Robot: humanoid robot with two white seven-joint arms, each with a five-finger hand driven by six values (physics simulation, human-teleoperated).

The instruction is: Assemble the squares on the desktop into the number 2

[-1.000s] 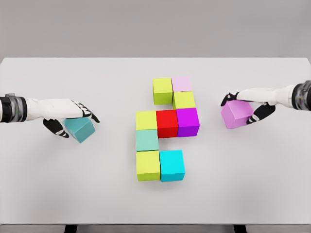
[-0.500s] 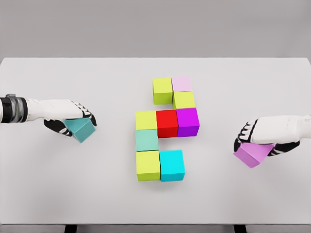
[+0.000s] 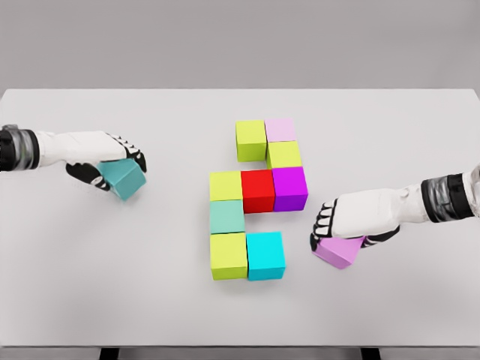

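Note:
Several coloured cubes form a partial figure mid-table: a lime cube (image 3: 250,139) and pale pink cube (image 3: 280,129) on top, a lime cube (image 3: 284,155), then a lime, red (image 3: 257,190) and purple (image 3: 289,187) row, a mint cube (image 3: 226,216), and a lime (image 3: 229,256) and cyan cube (image 3: 265,255) at the bottom. My right hand (image 3: 337,227) is shut on a violet cube (image 3: 337,251), tilted, just right of the cyan cube. At the left, my left hand (image 3: 112,166) is shut on a teal cube (image 3: 123,179).
The white table (image 3: 112,292) spans the view, with its front edge near the bottom of the picture and a grey wall behind it.
My right hand has carried the violet cube down and leftward, from the right side to beside the cyan cube. The left hand has lifted the teal cube slightly up.

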